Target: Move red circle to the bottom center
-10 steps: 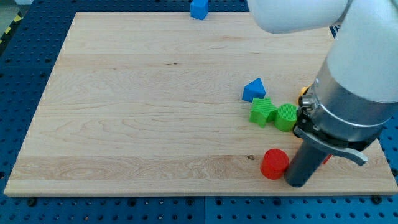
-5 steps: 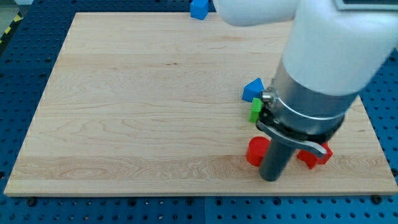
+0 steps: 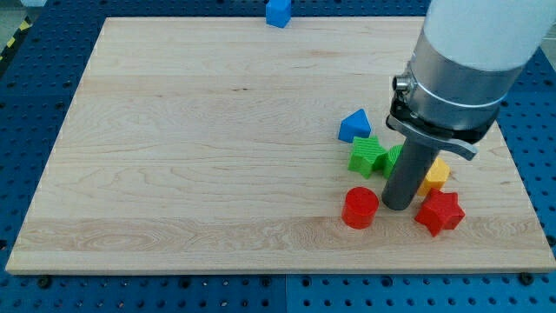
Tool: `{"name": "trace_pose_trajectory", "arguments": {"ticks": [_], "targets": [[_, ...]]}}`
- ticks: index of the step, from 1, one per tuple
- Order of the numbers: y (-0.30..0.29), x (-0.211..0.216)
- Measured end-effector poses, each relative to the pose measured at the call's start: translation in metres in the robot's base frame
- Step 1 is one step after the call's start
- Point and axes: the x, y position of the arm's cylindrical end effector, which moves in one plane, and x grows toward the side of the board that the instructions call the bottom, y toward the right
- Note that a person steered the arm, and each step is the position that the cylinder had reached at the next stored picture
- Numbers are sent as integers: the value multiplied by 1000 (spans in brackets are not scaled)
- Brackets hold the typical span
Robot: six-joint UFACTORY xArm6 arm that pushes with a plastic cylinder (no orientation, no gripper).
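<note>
You see the red circle (image 3: 360, 209) lying flat on the wooden table (image 3: 191, 156), in the lower right part of the board, near the bottom edge and somewhat right of its middle. My tip (image 3: 397, 206) stands on the board just to the right of it, so close that you cannot tell whether the two touch. There are no fingers to report on this arm: it ends in a plain dark rod, nothing is spread, pressed together or pinched, and the rod hangs upright from the grey and white arm body that fills the top right corner of the view.

To the right of my tip you find a red star (image 3: 440, 213), near the bottom right corner and apart from the rod. Just above the star, a yellow block (image 3: 436, 174) shows partly behind the rod; its shape is unclear. Above the red circle sits a green star-like block (image 3: 367, 156), and a second green block (image 3: 393, 157) peeks out just beside it, mostly hidden by the rod. A blue triangular block (image 3: 354, 126) lies just above the green ones, close to them. Another blue block (image 3: 278, 12) rests at the top edge of the table, near its middle, well apart from everything else.
</note>
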Motion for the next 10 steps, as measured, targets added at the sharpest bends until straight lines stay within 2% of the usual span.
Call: {"name": "trace_pose_trajectory", "arguments": {"ticks": [3, 4, 5, 6, 10], "targets": [[-54, 20], [-56, 18], [-17, 15], [-37, 38], [-101, 40]]}}
